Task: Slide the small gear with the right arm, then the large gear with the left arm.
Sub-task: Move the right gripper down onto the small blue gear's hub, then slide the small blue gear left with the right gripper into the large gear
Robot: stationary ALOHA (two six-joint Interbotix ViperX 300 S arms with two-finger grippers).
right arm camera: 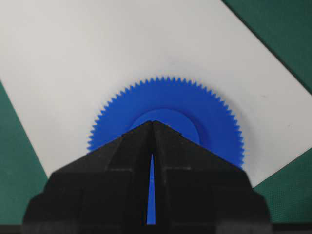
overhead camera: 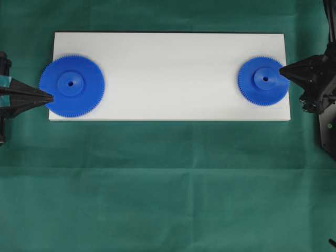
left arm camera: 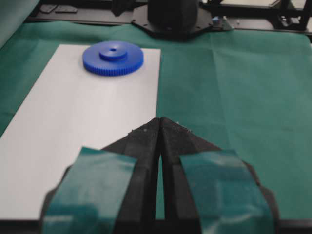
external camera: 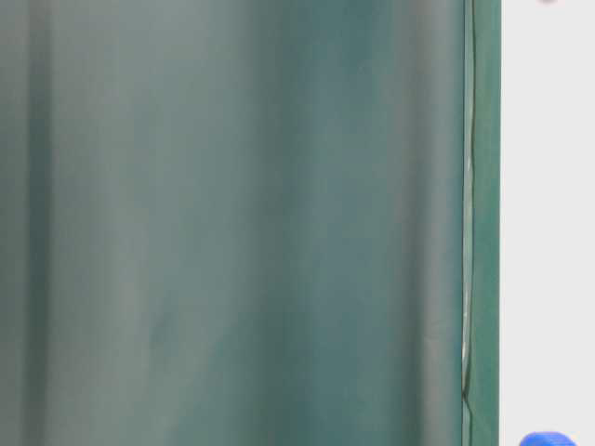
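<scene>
- Right gripper (overhead camera: 282, 70), an all-black wedge, comes in from the right edge of the overhead frame; its fingers are pressed together to a point that lies over the right rim of the small gear (overhead camera: 263, 81).
- Seen from the right wrist, that gripper (right arm camera: 152, 123) fills the lower half of the frame, tips meeting over the hub of the small gear (right arm camera: 195, 105), with only a thin blue sliver showing between the fingers lower down.
- Left gripper (overhead camera: 50, 96) enters from the left edge of the overhead frame, its fingers also pressed together, the point at the lower-left rim of the large gear (overhead camera: 72, 85).
- From the left wrist, its fingers (left arm camera: 141, 146) carry teal patches (left arm camera: 90, 187) and sit in the lower centre of the frame.
- Both gears lie flat on a white board (overhead camera: 168, 73), the large one at its left end, the small one at its right end, well apart.
- Under the board lies a green cloth (overhead camera: 168, 184).
</scene>
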